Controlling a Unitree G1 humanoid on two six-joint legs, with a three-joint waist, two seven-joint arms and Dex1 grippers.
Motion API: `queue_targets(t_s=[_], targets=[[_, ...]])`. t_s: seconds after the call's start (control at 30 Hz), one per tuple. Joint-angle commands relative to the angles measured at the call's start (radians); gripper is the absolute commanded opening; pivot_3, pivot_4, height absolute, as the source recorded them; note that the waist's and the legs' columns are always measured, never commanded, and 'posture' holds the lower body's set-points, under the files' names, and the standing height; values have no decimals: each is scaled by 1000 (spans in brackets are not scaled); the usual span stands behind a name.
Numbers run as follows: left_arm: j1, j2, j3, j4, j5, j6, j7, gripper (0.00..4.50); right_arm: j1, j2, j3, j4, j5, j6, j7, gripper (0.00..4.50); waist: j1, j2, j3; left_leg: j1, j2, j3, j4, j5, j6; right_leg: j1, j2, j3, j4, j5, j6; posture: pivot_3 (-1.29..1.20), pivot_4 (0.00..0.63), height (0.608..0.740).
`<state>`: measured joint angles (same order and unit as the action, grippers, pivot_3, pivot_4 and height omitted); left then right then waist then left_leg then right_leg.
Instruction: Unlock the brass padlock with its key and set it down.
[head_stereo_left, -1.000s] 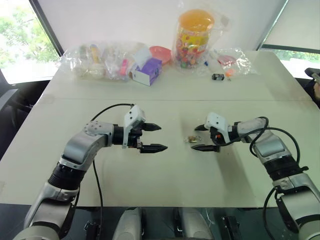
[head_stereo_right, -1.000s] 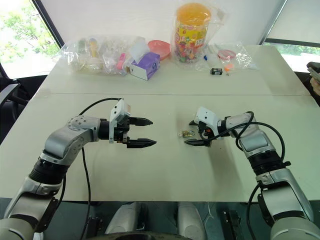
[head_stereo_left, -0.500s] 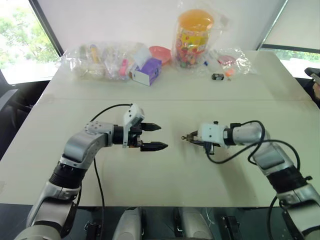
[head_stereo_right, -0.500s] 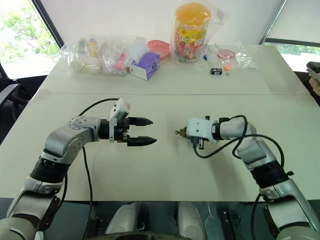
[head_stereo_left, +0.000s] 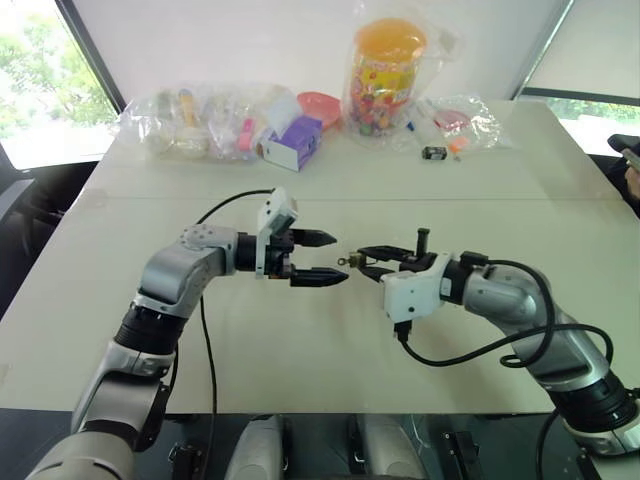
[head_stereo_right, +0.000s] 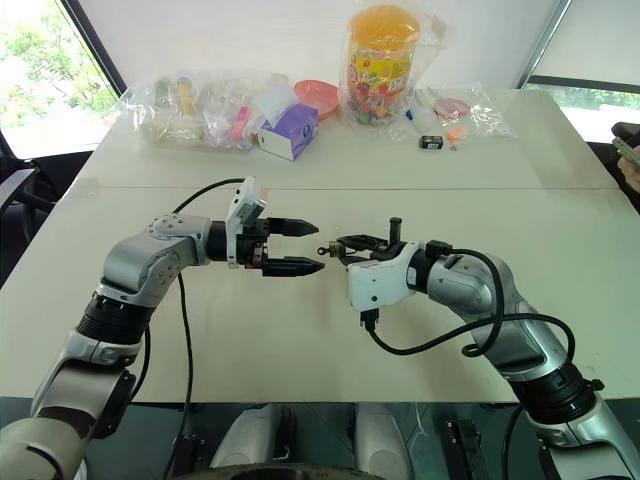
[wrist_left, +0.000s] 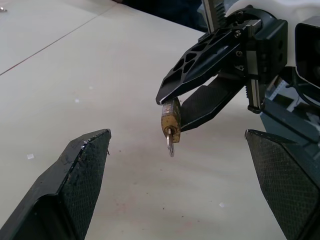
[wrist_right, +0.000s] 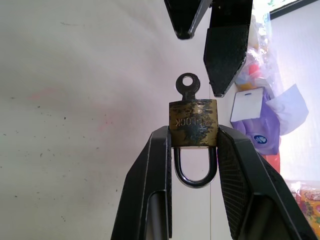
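The brass padlock (wrist_right: 193, 122) is off the desk (head_stereo_left: 300, 350), pinched between the two black fingers of the right gripper (head_stereo_left: 365, 256), whose jaws are closed on the sides of its body. In the right wrist view its silver loop (wrist_right: 195, 165) sits back between the fingers (wrist_right: 150, 175), and the key (wrist_right: 187, 87) stands in the keyhole with its round bow pointing away from the gripper. In the left wrist view the lock is held at the fingertips with the key pointing roughly level toward the left gripper.

The right arm reaches in from the right with its elbow bent, forearm roughly level, gripper aimed toward the left one. The left arm comes from the left, also about level, its gripper turned toward the right. The left gripper (head_stereo_left: 322, 257) has its jaws wide open, one finger above and behind the other in the head views, and its tips are just beside the key without touching it. Both grippers meet above the middle of the desk.

Beneath them the pale desk surface is bare, with open room on all sides toward the near edge. Well apart, along the far edge, lie clear plastic bags (head_stereo_left: 190, 120), a purple box (head_stereo_left: 295, 143), a red bowl (head_stereo_left: 322, 105), a jar with an orange lid (head_stereo_left: 390, 75) and a small black item (head_stereo_left: 434, 153).
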<state>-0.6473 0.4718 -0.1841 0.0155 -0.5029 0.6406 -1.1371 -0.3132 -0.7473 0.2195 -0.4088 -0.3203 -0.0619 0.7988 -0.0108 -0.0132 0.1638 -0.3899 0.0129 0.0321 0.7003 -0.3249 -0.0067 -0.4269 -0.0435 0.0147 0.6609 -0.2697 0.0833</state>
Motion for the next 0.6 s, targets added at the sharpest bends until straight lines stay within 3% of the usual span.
queue_targets(t_s=[0.03,0.23,0.5,0.6], targets=[[-26,0,-4,-4,22,-52,-20,3587,-11,-3,-35,-45,0,7,-9,656,0,0,0,0,0,0,0,0,0,0,0,0,0,0,0,0,150,735],[-22,-16,-15,-17,46,-61,-9,471,-29,-1,-28,-56,-2,25,5,656,1,0,0,0,0,0,0,0,0,0,0,0,0,0,0,0,150,735],[-21,-25,-13,-11,51,-51,-2,471,-34,-1,-27,-72,-1,43,14,656,1,0,0,0,0,0,0,0,0,0,0,0,0,0,0,0,150,735],[-24,-28,-5,-6,45,-39,4,1335,-31,-2,-28,-74,-1,48,14,656,1,0,0,0,0,0,0,0,0,0,0,0,0,0,0,0,150,735]])
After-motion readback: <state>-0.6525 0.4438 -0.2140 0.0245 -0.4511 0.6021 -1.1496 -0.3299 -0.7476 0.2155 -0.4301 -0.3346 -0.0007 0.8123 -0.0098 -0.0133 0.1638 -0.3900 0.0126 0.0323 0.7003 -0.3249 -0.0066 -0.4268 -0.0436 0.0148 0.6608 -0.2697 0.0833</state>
